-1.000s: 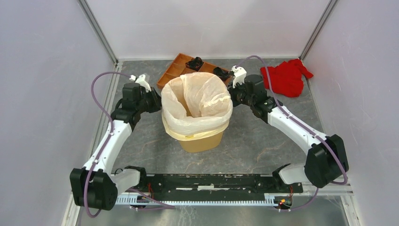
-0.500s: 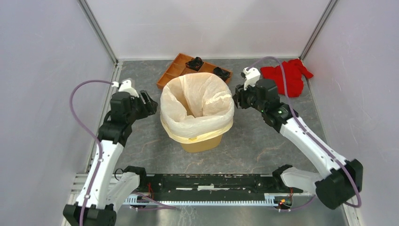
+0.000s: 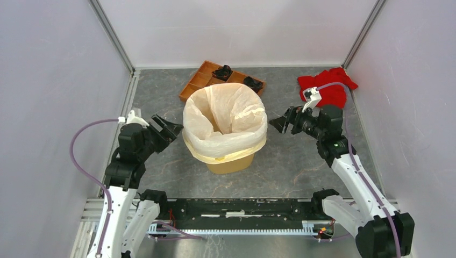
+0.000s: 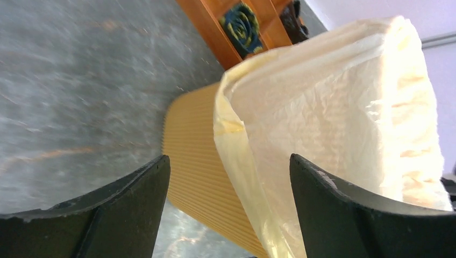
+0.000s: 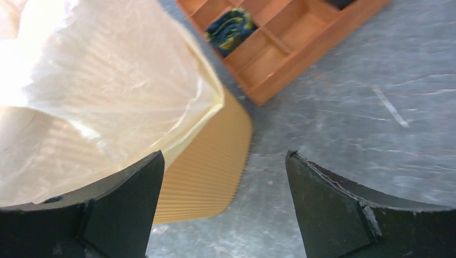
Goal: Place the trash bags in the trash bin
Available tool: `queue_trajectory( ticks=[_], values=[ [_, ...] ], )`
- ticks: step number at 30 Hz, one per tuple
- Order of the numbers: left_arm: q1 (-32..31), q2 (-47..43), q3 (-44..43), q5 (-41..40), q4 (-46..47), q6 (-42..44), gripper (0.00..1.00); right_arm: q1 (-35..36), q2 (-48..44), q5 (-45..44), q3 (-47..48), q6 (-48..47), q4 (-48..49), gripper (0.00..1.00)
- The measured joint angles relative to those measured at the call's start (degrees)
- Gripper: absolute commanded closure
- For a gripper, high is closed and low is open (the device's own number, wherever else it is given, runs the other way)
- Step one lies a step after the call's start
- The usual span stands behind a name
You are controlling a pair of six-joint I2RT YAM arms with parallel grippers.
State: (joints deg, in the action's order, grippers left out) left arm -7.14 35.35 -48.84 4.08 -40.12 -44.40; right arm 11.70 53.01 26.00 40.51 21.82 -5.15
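The yellow trash bin (image 3: 232, 161) stands mid-table. A cream-white trash bag (image 3: 226, 115) lines it, its film folded over the rim and hanging down the outside. My left gripper (image 3: 171, 129) hovers open just left of the bin, apart from the bag. Off to the bin's right, my right gripper (image 3: 280, 122) is open too, with a gap to the bag. The left wrist view shows the bag (image 4: 344, 113) and the ribbed bin wall (image 4: 201, 161) beyond my empty gripper (image 4: 228, 209). In the right wrist view, bag (image 5: 102, 86) and bin (image 5: 207, 166) lie beyond my empty gripper (image 5: 223, 207).
A brown wooden compartmented tray (image 3: 200, 80) with dark items in it lies behind the bin. A red cloth (image 3: 329, 88) sits at the back right, close behind the right arm. Grey walls enclose the table on the left, right and back.
Both grippers have opened, let go of the bag's rim and pulled back outward and toward the near edge. The bag stays draped over the bin.
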Motion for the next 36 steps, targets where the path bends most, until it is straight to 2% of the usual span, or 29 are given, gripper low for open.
queue_trajectory(
  ticks=[3, 9, 11, 13, 15, 18, 21, 26, 36],
  values=[
    [0.0, -0.76, 4.09, 5.51, 2.56, -6.1, 0.18, -0.15, 0.81, 6.45, -2.12, 4.72, 4.96, 0.1],
    [0.0, 2.25, 7.63, 10.84, 6.25, -11.67, 0.4, -0.15, 1.14, 12.66, -7.74, 10.69, 15.5, 0.12],
    [0.0, 2.93, 9.14, 12.41, 8.44, -12.96, 0.47, -0.07, 1.51, 13.62, -8.85, 11.72, 17.55, 0.22],
    [0.0, 3.41, 10.88, 13.68, 10.47, -13.75, 0.49, 0.59, 2.12, 14.56, -9.68, 13.14, 20.48, 0.24],
    [0.0, 3.74, 12.39, 15.04, 12.44, -14.25, 0.52, 1.92, 2.71, 14.97, -10.21, 14.38, 23.17, 0.32],
    [0.04, 3.91, 15.41, 17.11, 16.72, -15.06, 0.69, 4.57, 3.21, 15.37, -10.51, 14.93, 25.53, 0.42],
    [0.35, 4.98, 18.99, 19.43, 21.97, -16.48, 0.76, 5.57, 3.19, 15.45, -11.91, 15.02, 28.13, 0.48],
    [0.44, 6.25, 23.3, 20.9, 27.58, -17.29, 0.76, 7.58, 4.35, 14.29, -16.37, 15.3, 32.79, 0.61],
    [0.76, 10.97, 29.49, 21.0, 33.79, -17.11, 0.79, 11.76, 13.7, 8.07, -20.9, 11.85, 34.12, 0.63]
  ],
)
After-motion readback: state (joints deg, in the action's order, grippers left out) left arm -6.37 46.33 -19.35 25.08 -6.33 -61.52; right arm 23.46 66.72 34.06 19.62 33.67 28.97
